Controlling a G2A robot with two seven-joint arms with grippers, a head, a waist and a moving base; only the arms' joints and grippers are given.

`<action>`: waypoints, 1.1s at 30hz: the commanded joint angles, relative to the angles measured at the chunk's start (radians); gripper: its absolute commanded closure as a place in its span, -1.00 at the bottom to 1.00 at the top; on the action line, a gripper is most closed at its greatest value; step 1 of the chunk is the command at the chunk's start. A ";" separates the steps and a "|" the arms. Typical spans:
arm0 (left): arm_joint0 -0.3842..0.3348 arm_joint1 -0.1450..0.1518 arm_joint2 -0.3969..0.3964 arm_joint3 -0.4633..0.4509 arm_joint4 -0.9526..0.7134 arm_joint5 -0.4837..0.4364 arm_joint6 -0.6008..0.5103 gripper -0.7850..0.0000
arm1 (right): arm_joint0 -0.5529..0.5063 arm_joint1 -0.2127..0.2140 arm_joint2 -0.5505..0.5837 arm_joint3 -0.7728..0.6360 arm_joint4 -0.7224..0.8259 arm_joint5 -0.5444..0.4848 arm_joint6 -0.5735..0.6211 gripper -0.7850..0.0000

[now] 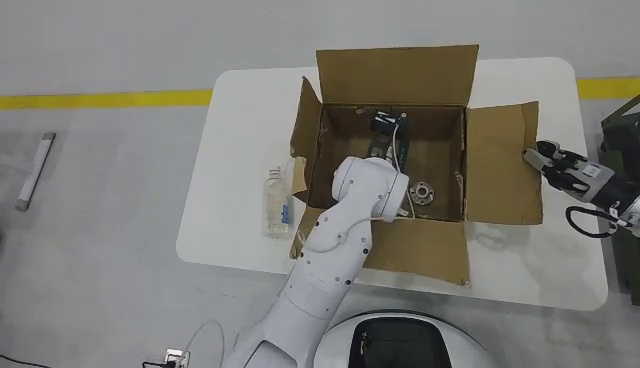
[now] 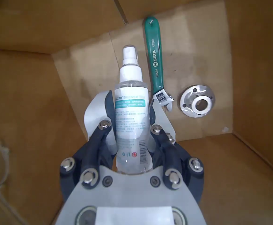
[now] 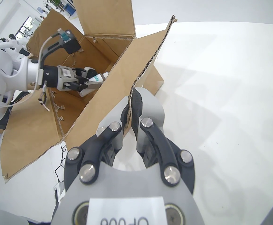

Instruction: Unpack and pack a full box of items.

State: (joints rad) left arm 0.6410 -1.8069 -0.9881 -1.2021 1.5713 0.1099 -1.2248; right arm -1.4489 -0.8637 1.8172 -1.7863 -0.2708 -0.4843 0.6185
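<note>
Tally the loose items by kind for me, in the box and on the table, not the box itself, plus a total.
Bottles: 2, the spray bottle in the left pincer and a clear bottle on the table
Green wrench: 1
Metal flange: 1
Total: 4

Bright, even light; soft shadow beside box (image 1: 395, 73) on white table (image 1: 240, 148)

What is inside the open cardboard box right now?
A green wrench and a metal flange lie on its floor; the left end effector holds a spray bottle there. The floor under it is hidden.
</note>
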 commanded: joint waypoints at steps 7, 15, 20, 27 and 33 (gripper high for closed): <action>-0.059 -0.016 0.004 0.157 -0.027 0.012 0.020 0.73 | 0.005 0.001 0.000 -0.003 0.003 0.001 0.002 1.00; -0.086 -0.026 0.007 0.209 -0.047 0.012 0.022 -0.57 | 0.007 0.001 -0.001 -0.003 0.003 0.000 0.000 1.00; -0.091 -0.031 0.006 0.221 -0.045 0.030 0.019 -0.25 | 0.005 0.001 -0.001 -0.002 0.003 -0.001 0.001 1.00; -0.092 -0.035 -0.001 0.231 -0.051 0.037 0.008 0.05 | 0.000 0.001 0.001 -0.004 0.002 -0.002 -0.001 1.00; -0.092 -0.037 -0.005 0.241 -0.052 0.040 0.005 0.10 | -0.005 0.001 0.002 -0.009 -0.003 -0.001 -0.005 1.00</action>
State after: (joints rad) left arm 0.5496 -1.8439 -0.9925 -0.9628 1.5197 0.1508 -1.2191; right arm -1.4531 -0.8625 1.8187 -1.7945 -0.2730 -0.4852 0.6149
